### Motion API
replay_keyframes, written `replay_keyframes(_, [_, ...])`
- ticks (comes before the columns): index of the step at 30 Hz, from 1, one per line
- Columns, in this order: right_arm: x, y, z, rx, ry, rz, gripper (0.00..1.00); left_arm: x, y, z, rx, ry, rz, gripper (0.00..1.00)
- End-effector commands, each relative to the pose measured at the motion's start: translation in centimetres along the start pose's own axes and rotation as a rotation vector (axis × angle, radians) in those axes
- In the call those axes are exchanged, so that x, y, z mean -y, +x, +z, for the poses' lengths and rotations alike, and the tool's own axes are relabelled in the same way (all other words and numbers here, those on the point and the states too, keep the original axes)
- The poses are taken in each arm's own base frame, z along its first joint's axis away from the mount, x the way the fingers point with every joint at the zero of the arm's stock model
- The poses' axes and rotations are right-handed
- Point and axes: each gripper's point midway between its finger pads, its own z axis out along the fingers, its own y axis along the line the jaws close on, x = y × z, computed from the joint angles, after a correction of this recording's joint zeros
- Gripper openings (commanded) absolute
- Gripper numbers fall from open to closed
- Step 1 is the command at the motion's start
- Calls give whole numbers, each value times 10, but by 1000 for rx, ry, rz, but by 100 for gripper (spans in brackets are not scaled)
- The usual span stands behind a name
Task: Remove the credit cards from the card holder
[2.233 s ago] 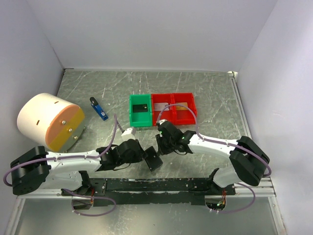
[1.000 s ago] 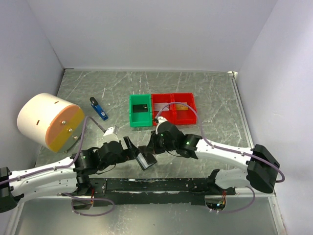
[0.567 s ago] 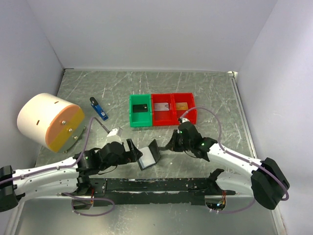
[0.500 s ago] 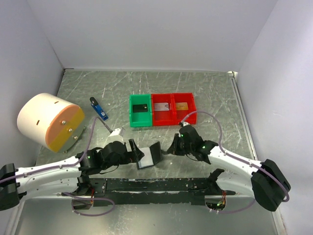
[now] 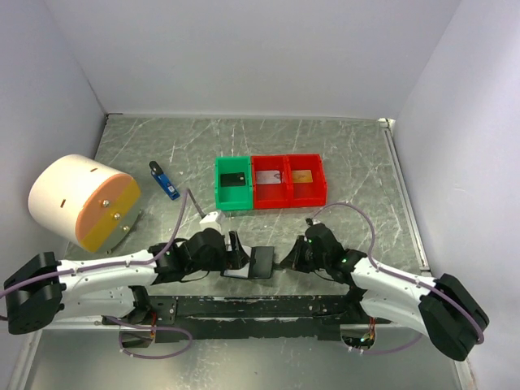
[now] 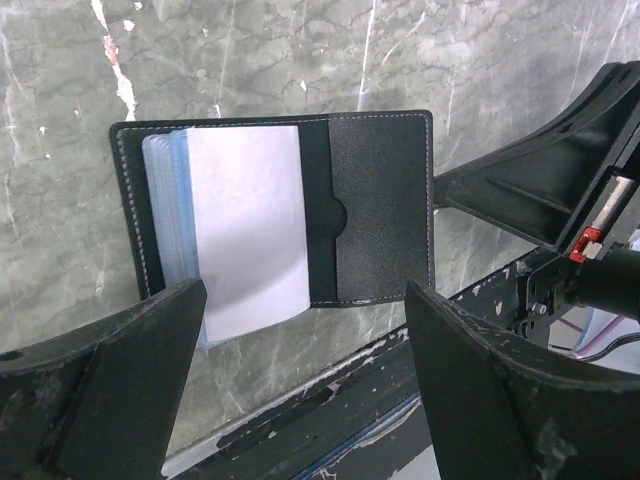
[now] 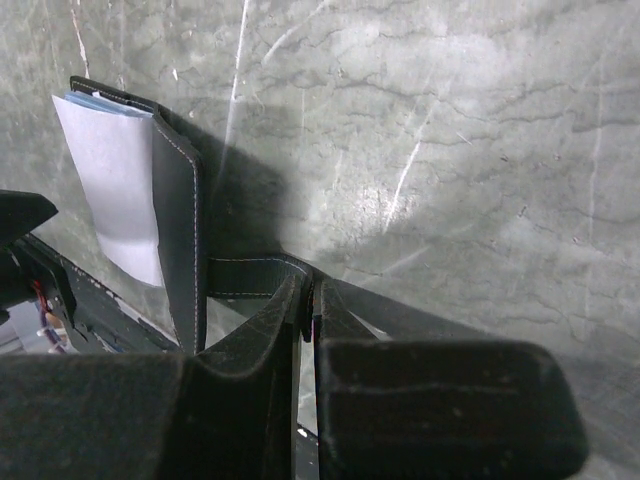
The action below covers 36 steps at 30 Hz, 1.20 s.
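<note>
The black card holder (image 5: pixel 262 262) lies open near the table's front edge, with its pale blue-clear sleeves (image 6: pixel 250 230) fanned out on the left half. Whether a card sits in them I cannot tell. My right gripper (image 7: pixel 310 300) is shut on the holder's thin black strap (image 7: pixel 245 275). My left gripper (image 6: pixel 305 380) hovers open just above the card holder (image 6: pixel 380 200), with a finger on each side of it. Credit cards lie in the bins: a black one (image 5: pixel 236 179), a silvery one (image 5: pixel 270 176) and an orange-gold one (image 5: pixel 302 176).
The green bin (image 5: pixel 219 185) and two red bins (image 5: pixel 290 196) stand mid-table behind the arms. A white and orange drum (image 5: pixel 81 201) stands at the left. A blue and black stick (image 5: pixel 164 180) lies beside it. A black rail (image 5: pixel 260 307) runs along the front edge.
The card holder has settled lower and flatter on the table. My left gripper is still right over it. My right gripper has drawn back towards the front edge, still pinching the strap.
</note>
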Motion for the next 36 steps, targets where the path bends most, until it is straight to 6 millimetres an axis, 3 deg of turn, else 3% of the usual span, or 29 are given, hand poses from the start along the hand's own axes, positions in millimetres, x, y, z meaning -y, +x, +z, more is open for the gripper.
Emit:
replay_keyframes(1, [4, -1, 4, -2, 28, -3, 2, 20, -7, 6, 1, 80, 4, 89])
replay_keyframes(8, [2, -3, 3, 4, 23, -10, 2, 5, 2, 23, -50, 46, -46, 73])
replay_keyframes(15, [0, -5, 2, 4, 29, -21, 3, 9, -10, 16, -20, 35, -27, 79])
replay_keyframes(20, [0, -6, 2, 4, 26, -21, 3, -2, -19, 12, 4, -56, -1, 81])
replay_keyframes(29, [-1, -7, 4, 1, 29, -29, 3, -9, 5, 32, -99, -95, 1, 75])
replay_keyframes(36, [-1, -8, 4, 3, 37, -36, 3, -2, -11, 19, -43, -96, 21, 78])
